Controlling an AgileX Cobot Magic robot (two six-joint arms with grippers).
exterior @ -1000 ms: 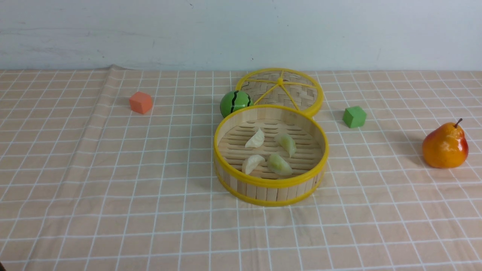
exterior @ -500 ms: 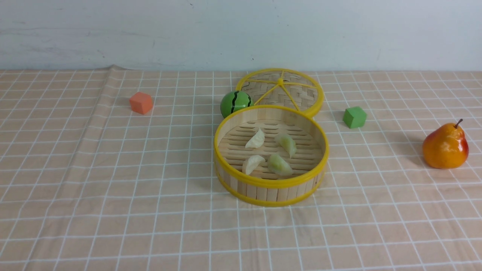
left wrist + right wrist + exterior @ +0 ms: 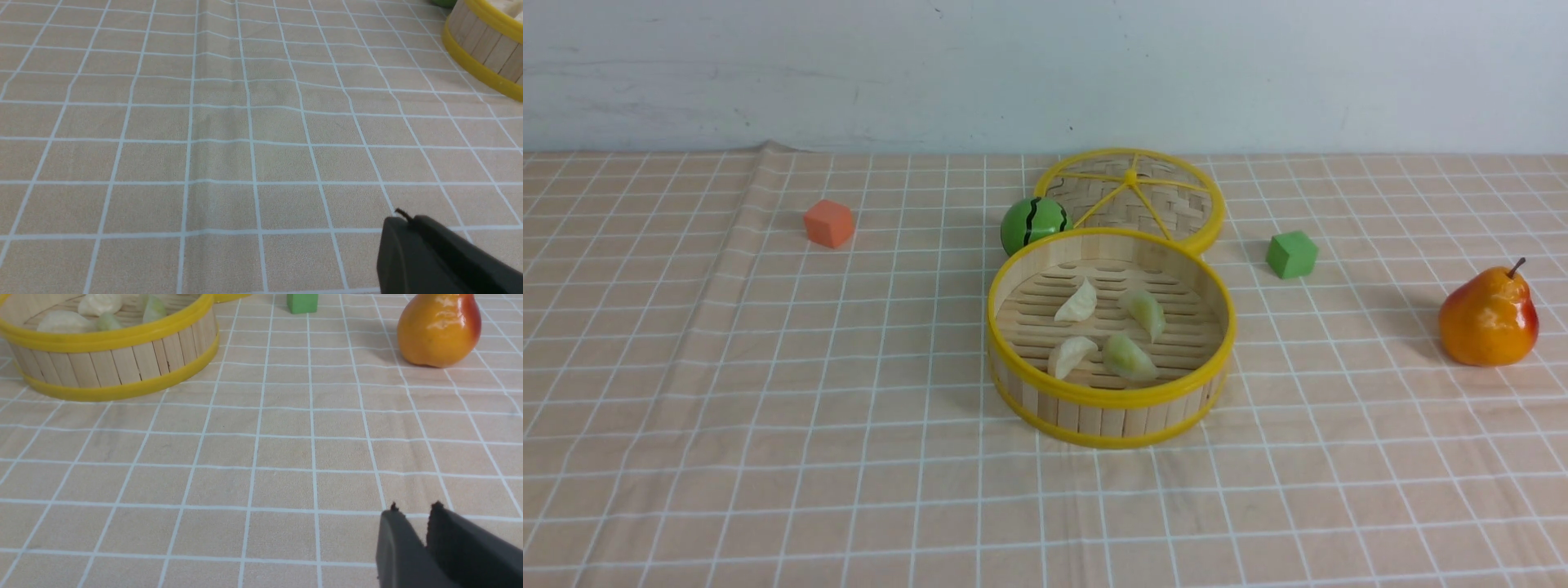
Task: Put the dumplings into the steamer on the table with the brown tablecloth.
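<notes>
- Bamboo steamer (image 3: 1111, 408) wall hides part of the dumplings (image 3: 1104, 331).
- Left gripper (image 3: 402, 220) closed, empty; right gripper (image 3: 412, 516) slightly parted, empty.
- Table (image 3: 768, 490) bare toward 6 o'clock.

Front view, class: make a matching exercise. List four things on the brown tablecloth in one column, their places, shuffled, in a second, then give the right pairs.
Things:
1. orange cube
2. pear
3. watermelon ball
4. dumplings

Places:
A. inside the steamer
B. far right, past the green cube
C. alone on the left
D. behind the steamer, beside the lid

Pairs: 1-C, 2-B, 3-D, 4-A
</notes>
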